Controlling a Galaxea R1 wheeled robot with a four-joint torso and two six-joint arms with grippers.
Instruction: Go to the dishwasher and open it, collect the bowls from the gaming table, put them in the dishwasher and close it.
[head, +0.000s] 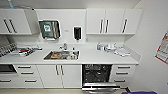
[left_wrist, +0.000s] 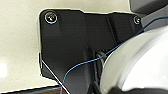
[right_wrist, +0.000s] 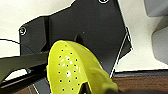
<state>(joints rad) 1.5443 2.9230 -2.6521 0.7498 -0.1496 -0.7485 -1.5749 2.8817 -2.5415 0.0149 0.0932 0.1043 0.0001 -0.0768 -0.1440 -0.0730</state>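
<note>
The dishwasher stands open under the counter, its dark inside showing. Its steel door is folded down toward the floor. A white bowl shows large and close in the left wrist view, above pale floor, with my left gripper shut on its rim. In the right wrist view a yellow-green perforated bowl is held the same way, my right gripper shut on its edge. The gaming table is out of view.
A white counter runs across the view with a steel sink, a dish rack at the left and small items above the dishwasher. White cupboard doors and drawers flank the dishwasher. A wall closes the right side.
</note>
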